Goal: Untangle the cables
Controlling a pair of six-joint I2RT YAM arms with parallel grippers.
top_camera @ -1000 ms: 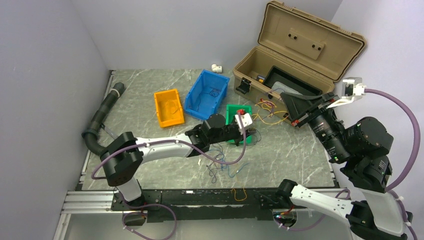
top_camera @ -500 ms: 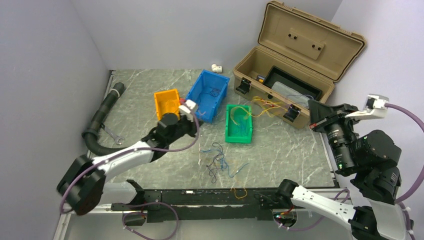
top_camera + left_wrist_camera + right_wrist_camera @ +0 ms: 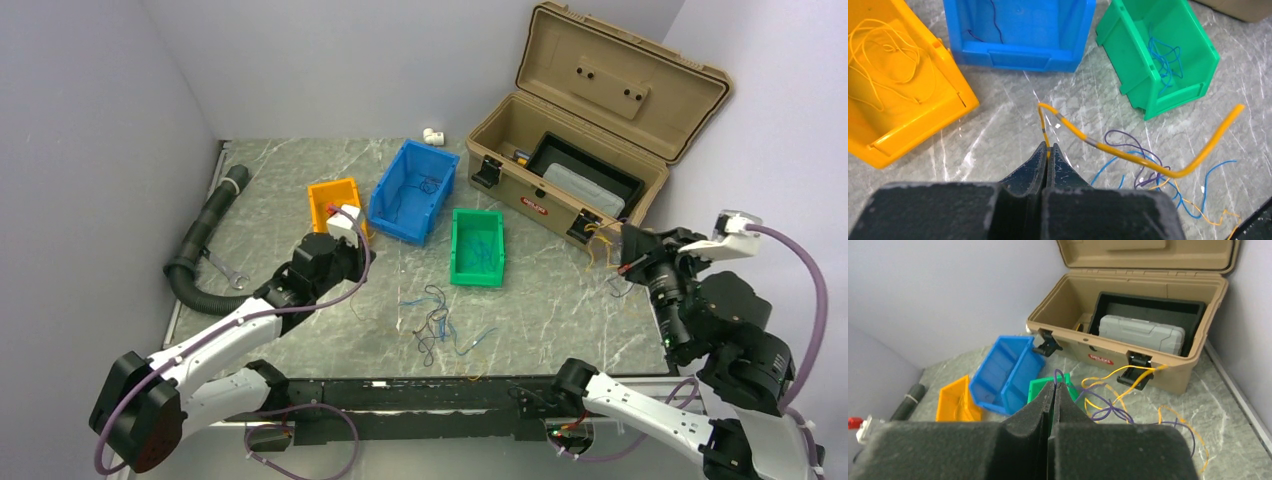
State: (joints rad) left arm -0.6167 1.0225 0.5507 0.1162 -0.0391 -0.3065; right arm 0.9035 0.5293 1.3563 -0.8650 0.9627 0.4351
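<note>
Sorting step: loose cables (image 3: 440, 325) lie at 6 o'clock on the desk. Left hand (image 3: 1048, 150), 9 o'clock, pinches a yellow wire (image 3: 1128, 156); right hand (image 3: 1054, 387), 3 o'clock, pinches a purple-and-orange bundle (image 3: 1108, 410). Likely next: release yellow over the orange bin (image 3: 923, 120).

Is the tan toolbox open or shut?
Open: the hinged lid of the tan plastic toolbox stands raised behind it, and a grey case lies in view inside.

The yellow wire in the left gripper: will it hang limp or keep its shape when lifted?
Probably semi-stiff: the yellow wire stands out from the left gripper in a bent arc. Likely light, being thin. It may slip, pinched only at the tips.
</note>
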